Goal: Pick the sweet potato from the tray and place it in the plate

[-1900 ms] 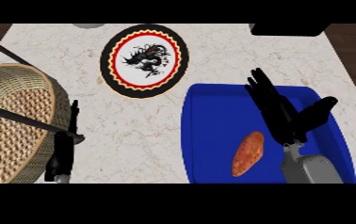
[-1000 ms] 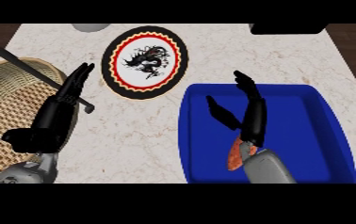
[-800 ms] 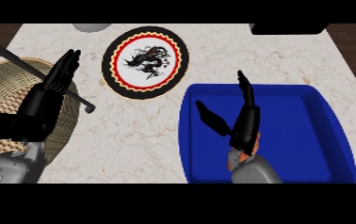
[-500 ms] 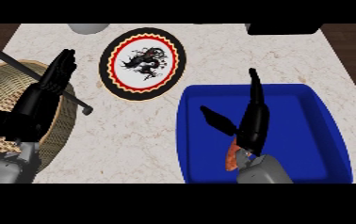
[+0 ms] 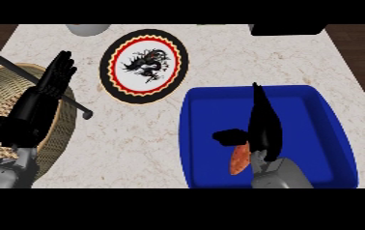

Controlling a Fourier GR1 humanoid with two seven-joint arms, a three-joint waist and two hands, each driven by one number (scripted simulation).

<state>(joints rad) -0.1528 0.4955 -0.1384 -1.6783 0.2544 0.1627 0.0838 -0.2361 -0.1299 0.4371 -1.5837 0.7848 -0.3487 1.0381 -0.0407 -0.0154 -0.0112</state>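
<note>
Since the earliest frame the right hand (image 5: pixel 262 125) has swung from the tray's right side to stand directly over the sweet potato (image 5: pixel 239 160), and the left hand (image 5: pixel 44 96) has risen from beside the basket (image 5: pixel 53 127) to hang, fingers straight and relaxed, above it. Now the right hand's fingers point toward the far wall of the blue tray (image 5: pixel 324 127) with the thumb spread out to the left, so it reads as wide open and holding nothing. The sweet potato lies in the tray's near-left part, its upper end tucked beneath the thumb and palm. The step in hand looks like the grasp itself: the hand is lined up, but no finger is curled round the vegetable yet. The next move calls for lowering, closing fingers and thumb across the potato, then lifting it over the tray's left wall to the decorated plate (image 5: pixel 145 65), which sits well apart toward the worktop's far-left. Much of the potato is hidden by the hand and wrist, so whether there is contact cannot be told. A pale object at the far-left edge and a dark one at the far-right corner are cut off.
</note>
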